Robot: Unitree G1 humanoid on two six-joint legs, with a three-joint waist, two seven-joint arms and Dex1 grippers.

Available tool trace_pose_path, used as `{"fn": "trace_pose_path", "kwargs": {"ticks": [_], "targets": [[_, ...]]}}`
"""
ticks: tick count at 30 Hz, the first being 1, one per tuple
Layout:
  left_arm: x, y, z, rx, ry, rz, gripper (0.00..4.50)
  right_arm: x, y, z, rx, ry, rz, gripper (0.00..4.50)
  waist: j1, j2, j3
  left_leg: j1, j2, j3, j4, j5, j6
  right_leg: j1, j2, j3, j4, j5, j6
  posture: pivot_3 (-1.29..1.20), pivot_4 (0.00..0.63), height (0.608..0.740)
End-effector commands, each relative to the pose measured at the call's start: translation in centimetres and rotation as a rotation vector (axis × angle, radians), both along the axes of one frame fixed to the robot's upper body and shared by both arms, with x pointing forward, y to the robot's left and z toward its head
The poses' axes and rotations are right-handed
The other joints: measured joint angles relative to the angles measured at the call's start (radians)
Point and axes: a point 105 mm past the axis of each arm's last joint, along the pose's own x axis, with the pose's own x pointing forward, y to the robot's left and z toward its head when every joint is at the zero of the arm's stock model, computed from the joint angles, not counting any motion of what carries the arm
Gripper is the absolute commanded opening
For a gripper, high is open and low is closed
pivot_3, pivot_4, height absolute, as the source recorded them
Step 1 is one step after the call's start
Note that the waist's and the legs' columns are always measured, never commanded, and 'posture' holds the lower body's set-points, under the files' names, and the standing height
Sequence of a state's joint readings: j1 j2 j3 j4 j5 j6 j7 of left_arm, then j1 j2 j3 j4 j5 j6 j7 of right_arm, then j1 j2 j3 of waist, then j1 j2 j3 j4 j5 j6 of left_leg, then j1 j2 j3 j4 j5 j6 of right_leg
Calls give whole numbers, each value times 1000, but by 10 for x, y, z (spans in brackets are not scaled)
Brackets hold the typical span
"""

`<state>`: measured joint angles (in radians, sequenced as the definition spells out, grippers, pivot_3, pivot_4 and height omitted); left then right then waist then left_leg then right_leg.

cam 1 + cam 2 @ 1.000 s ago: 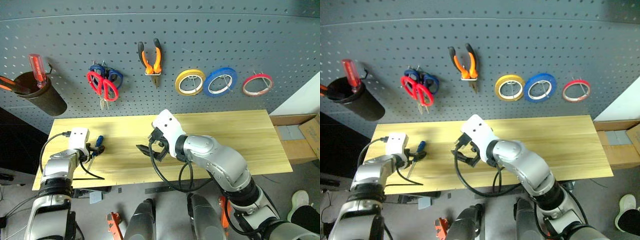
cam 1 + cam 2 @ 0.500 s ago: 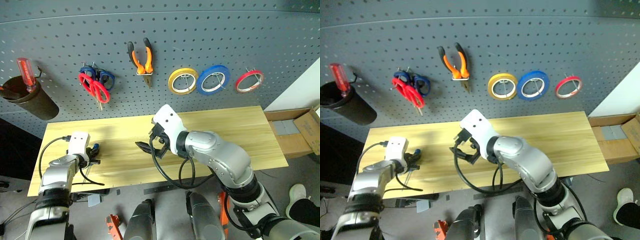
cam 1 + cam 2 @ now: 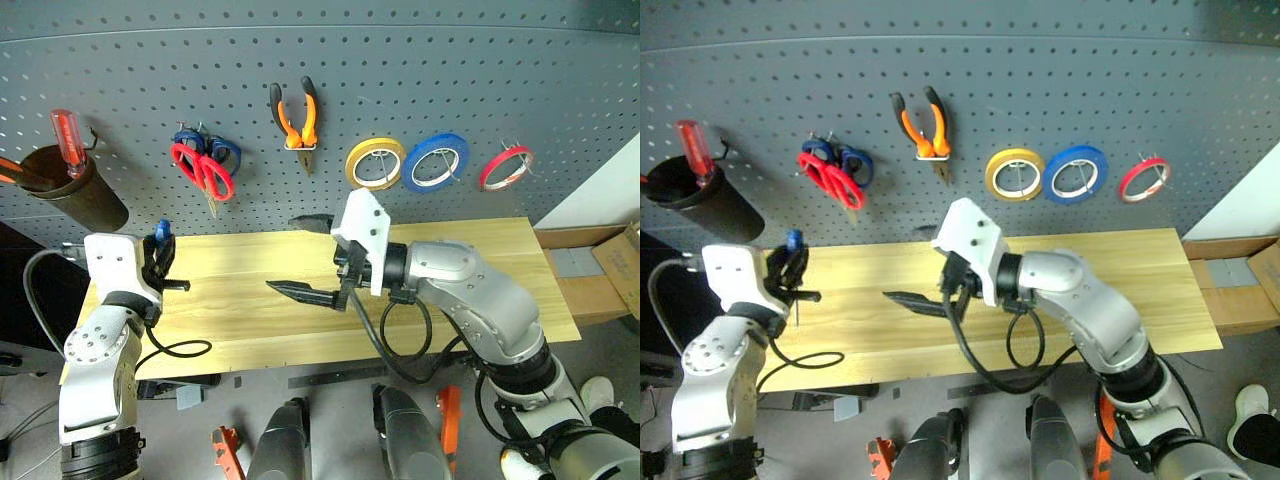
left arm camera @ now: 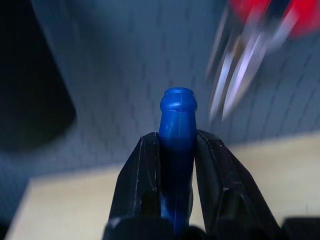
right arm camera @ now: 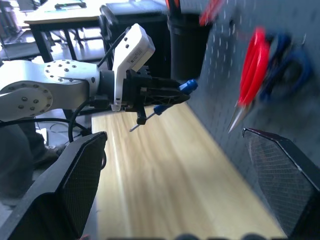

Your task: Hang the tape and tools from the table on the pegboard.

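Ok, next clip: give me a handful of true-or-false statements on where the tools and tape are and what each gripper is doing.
1. The left gripper is shut on the blue screwdriver. True.
2. The right gripper is holding the pliers. False: it is open and empty; the pliers hang on the pegboard.
3. The red tape hangs on the pegboard, right of the blue roll. True.
4. The red scissors lie on the table. False: they hang on the pegboard.
5. The screwdriver lies flat on the table. False: it is lifted off it.
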<state>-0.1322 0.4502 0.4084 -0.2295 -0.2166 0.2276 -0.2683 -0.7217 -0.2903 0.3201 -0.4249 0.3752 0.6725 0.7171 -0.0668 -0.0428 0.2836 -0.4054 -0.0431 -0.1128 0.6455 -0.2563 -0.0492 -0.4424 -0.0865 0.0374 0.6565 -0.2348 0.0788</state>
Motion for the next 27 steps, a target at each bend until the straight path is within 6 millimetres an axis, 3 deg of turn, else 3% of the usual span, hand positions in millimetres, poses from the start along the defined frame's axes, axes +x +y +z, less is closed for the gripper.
{"fn": "trace_pose_path", "kwargs": {"ticks": [1, 6, 11, 13, 16, 22, 27], "targets": [[-7, 1, 51, 62, -191, 11, 636, 2, -4, 19, 48, -88, 25, 4500, 6, -2, -8, 0, 0, 0, 0, 1, -1, 0, 0, 0, 0, 0, 0, -4, 169, 740], [-6, 11, 95, 64, -327, 37, 636, 12, -9, 26, 34, -112, 43, 4500, 13, -11, -30, 0, -1, 2, 0, 2, -3, 0, 0, 0, 0, 0, 0, 2, 136, 740], [-8, 19, 123, 47, -410, 43, 636, 19, -13, 30, 24, -140, 38, 4500, 14, -11, -49, 1, -1, 2, 0, 2, -3, 0, 0, 0, 0, 0, 0, 8, 125, 740], [-8, 36, 140, -73, -468, 86, 636, 21, -15, 31, 27, -147, 26, 4500, 15, -12, -53, 1, -1, 3, 0, 2, -4, 0, 0, 0, 0, 0, 0, 10, 120, 740], [-5, 46, 162, -54, -514, 91, 636, 24, -15, 32, 35, -148, 15, 4500, 16, -15, -56, 1, -1, 2, 2, 2, -4, 0, 1, -1, 2, 1, -1, 14, 116, 740], [12, 56, 176, -54, -546, 107, 636, 25, -14, 31, 31, -153, 10, 4500, 16, -15, -73, 4, -2, 5, 1, 2, -5, 1, 2, -1, 2, 2, -2, 1, 113, 740], [20, 55, 162, -57, -529, 106, 636, 25, -14, 30, 20, -159, 8, 4500, 11, -15, -76, 5, -1, 5, 2, 2, -5, 1, 2, -1, 4, 2, -2, -13, 117, 740]]}}
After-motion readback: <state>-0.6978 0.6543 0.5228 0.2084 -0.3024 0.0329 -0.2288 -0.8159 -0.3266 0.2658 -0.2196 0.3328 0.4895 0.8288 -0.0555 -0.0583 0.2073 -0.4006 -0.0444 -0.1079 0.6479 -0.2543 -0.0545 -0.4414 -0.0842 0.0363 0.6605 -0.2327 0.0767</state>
